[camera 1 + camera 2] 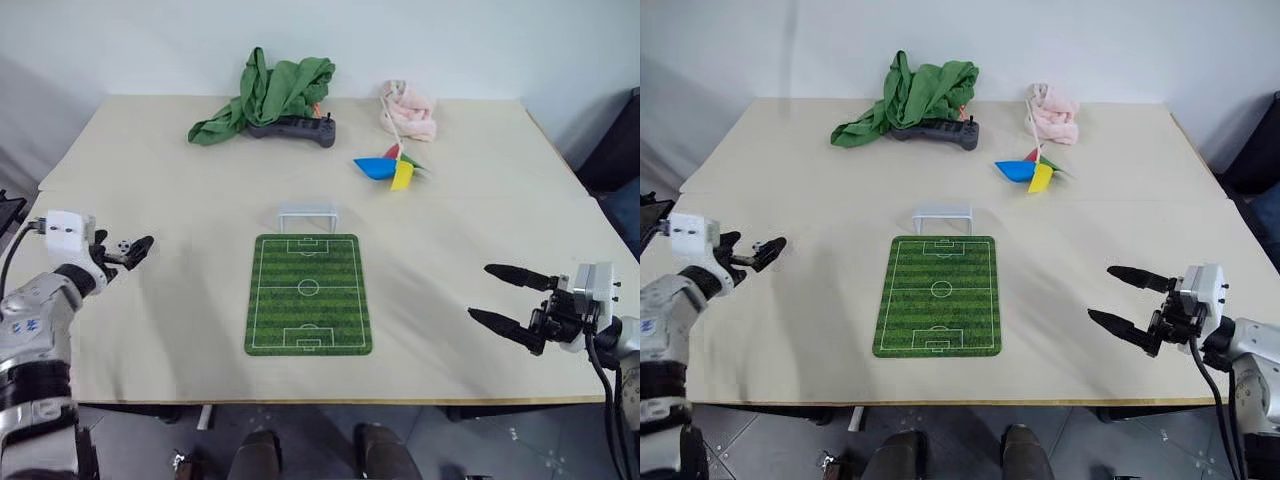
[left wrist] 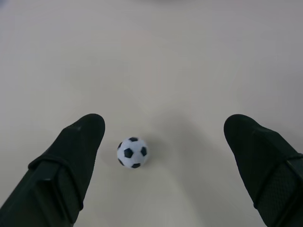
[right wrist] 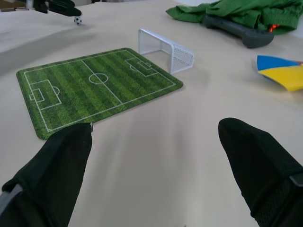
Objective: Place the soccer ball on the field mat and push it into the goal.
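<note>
Spread wide, both grippers: left gripper [image 2: 163, 142] over the tiny white, black-patched soccer ball [image 2: 132, 152] on the beige table [image 1: 180, 200], well left of the green striped field mat [image 1: 309, 294]; right gripper [image 1: 505, 296] empty, right of mat.

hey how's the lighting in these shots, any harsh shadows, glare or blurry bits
Left eye view: even, soft light; the table shows no glare. Left wrist view: the soccer ball is sharp with a faint shadow, the left gripper fingers slightly soft. Right wrist view: the field mat and goal are clear, the near fingers blurred.
</note>
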You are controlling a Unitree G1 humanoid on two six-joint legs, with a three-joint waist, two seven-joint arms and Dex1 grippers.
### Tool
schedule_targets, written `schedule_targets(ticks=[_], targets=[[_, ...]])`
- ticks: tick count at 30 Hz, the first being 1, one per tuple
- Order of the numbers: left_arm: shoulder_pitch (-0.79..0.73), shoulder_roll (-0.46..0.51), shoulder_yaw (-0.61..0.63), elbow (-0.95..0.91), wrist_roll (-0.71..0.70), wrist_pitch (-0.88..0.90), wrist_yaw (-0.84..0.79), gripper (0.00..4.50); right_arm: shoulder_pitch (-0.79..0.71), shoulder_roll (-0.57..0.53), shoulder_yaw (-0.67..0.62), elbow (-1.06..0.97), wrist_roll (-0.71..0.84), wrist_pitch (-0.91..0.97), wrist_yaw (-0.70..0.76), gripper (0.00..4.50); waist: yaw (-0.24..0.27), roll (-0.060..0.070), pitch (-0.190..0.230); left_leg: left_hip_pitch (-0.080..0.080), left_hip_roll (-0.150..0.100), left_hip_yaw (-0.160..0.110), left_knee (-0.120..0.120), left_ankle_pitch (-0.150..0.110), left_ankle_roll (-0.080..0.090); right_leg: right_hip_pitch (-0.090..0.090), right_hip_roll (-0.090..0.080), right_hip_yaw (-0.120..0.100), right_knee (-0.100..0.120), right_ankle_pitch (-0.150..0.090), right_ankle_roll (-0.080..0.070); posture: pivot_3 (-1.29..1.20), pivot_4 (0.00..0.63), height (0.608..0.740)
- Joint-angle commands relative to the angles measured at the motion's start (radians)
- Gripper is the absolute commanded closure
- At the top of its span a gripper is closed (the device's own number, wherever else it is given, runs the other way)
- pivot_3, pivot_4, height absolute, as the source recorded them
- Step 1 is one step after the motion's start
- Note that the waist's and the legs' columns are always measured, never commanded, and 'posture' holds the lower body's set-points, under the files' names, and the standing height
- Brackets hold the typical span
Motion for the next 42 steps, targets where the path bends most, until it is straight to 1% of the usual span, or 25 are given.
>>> schedule_targets(ticks=[1,6,10,11,13,14,16,21,22,26,29,31,35,37,39,42], targets=[[-0.069,0.014,-0.031,0.137,0.054,-0.035,0.032,0.02,0.019,-0.026,-0.051,-0.061,0.027,0.013,0.0,0.0,0.0,0.0,0.0,0.0,0.0,0.0,0.0,0.0,0.0,-0.001,0.0,0.0,0.0,0.0,0.0,0.0,0.15,0.74],[-0.147,0.011,-0.074,0.298,0.089,-0.091,0.008,0.02,0.04,-0.049,-0.091,-0.086,0.039,0.04,-0.011,0.0,-0.001,-0.001,0.0,-0.002,0.0,0.004,0.001,0.0,-0.001,-0.005,0.0,0.0,0.003,0.0,0.001,0.0,0.15,0.74],[-0.205,0.018,-0.106,0.409,0.12,-0.115,-0.007,0.02,0.055,-0.058,-0.109,-0.094,0.031,0.05,-0.015,0.0,0.002,0.0,0.0,-0.001,0.0,0.004,0.001,0.001,-0.001,-0.005,0.0,0.0,0.004,0.001,0.001,0.0,0.15,0.74],[-0.213,0.019,-0.105,0.425,0.119,-0.124,-0.007,0.4,0.057,-0.059,-0.114,-0.095,0.031,0.052,-0.017,0.0,0.002,0.0,0.0,-0.001,0.0,0.004,0.001,0.001,-0.001,-0.004,0.0,0.0,0.004,0.001,0.001,0.0,0.15,0.74],[-0.223,0.025,-0.11,0.448,0.124,-0.125,-0.017,0.84,0.063,-0.061,-0.122,-0.096,0.03,0.054,-0.014,0.0,0.001,0.0,0.0,-0.001,0.0,0.004,0.001,0.001,-0.001,-0.004,0.0,0.0,0.004,0.001,0.001,0.0,0.15,0.74],[-0.223,0.031,-0.115,0.455,0.125,-0.121,-0.028,1.27,0.066,-0.063,-0.126,-0.094,0.026,0.052,-0.014,0.0,0.001,0.0,0.0,-0.001,0.0,0.004,0.001,0.001,-0.001,-0.004,0.0,0.0,0.004,0.001,0.001,0.0,0.15,0.74],[-0.219,0.04,-0.117,0.457,0.123,-0.12,-0.045,1.79,0.068,-0.066,-0.132,-0.092,0.024,0.051,-0.013,0.0,-0.001,0.0,0.0,0.0,0.0,0.004,0.001,0.001,-0.001,-0.005,0.0,0.0,0.005,0.001,0.001,0.0,0.15,0.74],[-0.193,0.062,-0.101,0.453,0.109,-0.102,-0.047,3.37,0.06,-0.079,-0.14,-0.078,0.024,0.05,-0.011,0.0,-0.009,0.001,0.0,0.001,0.0,0.004,0.0,0.001,-0.001,-0.005,0.0,0.0,0.005,0.001,0.001,0.0,0.15,0.74],[-0.181,0.065,-0.096,0.445,0.104,-0.099,-0.048,3.62,0.055,-0.082,-0.142,-0.073,0.024,0.05,-0.008,0.0,-0.011,0.001,0.0,0.001,0.001,0.004,0.0,0.001,-0.001,-0.005,0.0,0.0,0.005,0.001,0.001,0.0,0.15,0.74],[-0.151,0.067,-0.079,0.418,0.087,-0.087,-0.045,3.63,0.04,-0.087,-0.141,-0.059,0.02,0.05,-0.002,0.0,-0.017,0.001,0.0,0.001,0.001,0.005,0.0,0.001,-0.002,-0.006,0.0,0.001,0.005,0.001,0.001,0.0,0.15,0.74],[-0.118,0.059,-0.058,0.347,0.065,-0.085,-0.048,3.63,0.013,-0.098,-0.137,-0.035,0.014,0.051,0.007,0.0,-0.021,0.001,0.0,0.001,0.001,0.006,0.0,0.001,-0.002,-0.006,0.0,0.002,0.005,0.001,0.001,0.0,0.15,0.74],[-0.088,0.042,-0.044,0.249,0.036,-0.097,-0.077,3.63,-0.003,-0.104,-0.136,-0.022,0.015,0.053,0.015,0.0,-0.022,0.001,0.0,0.001,0.001,0.006,0.0,0.001,-0.002,-0.006,0.0,0.002,0.006,0.001,0.001,0.0,0.15,0.74],[-0.011,-0.035,0.013,0.002,-0.097,-0.184,-0.204,3.63,-0.024,-0.114,-0.135,-0.009,0.043,0.067,0.058,0.0,-0.005,0.0,0.0,-0.001,0.001,0.006,0.0,0.0,-0.002,-0.007,0.0,0.002,0.005,0.001,0.001,0.0,0.15,0.74],[0.026,-0.056,0.006,-0.095,-0.14,-0.171,-0.277,3.63,-0.027,-0.114,-0.136,-0.006,0.058,0.07,0.092,0.0,0.002,-0.001,0.001,-0.002,0.001,0.006,0.001,0.0,-0.002,-0.007,0.0,0.002,0.005,0.001,0.001,0.0,0.15,0.74],[0.068,-0.075,-0.005,-0.2,-0.172,-0.144,-0.312,3.63,-0.025,-0.114,-0.138,-0.012,0.073,0.078,0.12,0.0,0.006,-0.002,0.001,-0.002,0.001,0.006,0.001,0.0,-0.002,-0.007,0.0,0.001,0.005,0.001,0.001,0.0,0.15,0.74],[0.139,-0.072,-0.055,-0.355,-0.218,-0.068,-0.394,3.63,-0.018,-0.101,-0.136,-0.03,0.086,0.078,0.14,0.0,0.007,-0.002,0.001,-0.002,0.001,0.006,0.001,0.0,-0.001,-0.007,0.0,0.002,0.005,0.001,0.001,0.0,0.15,0.74]])
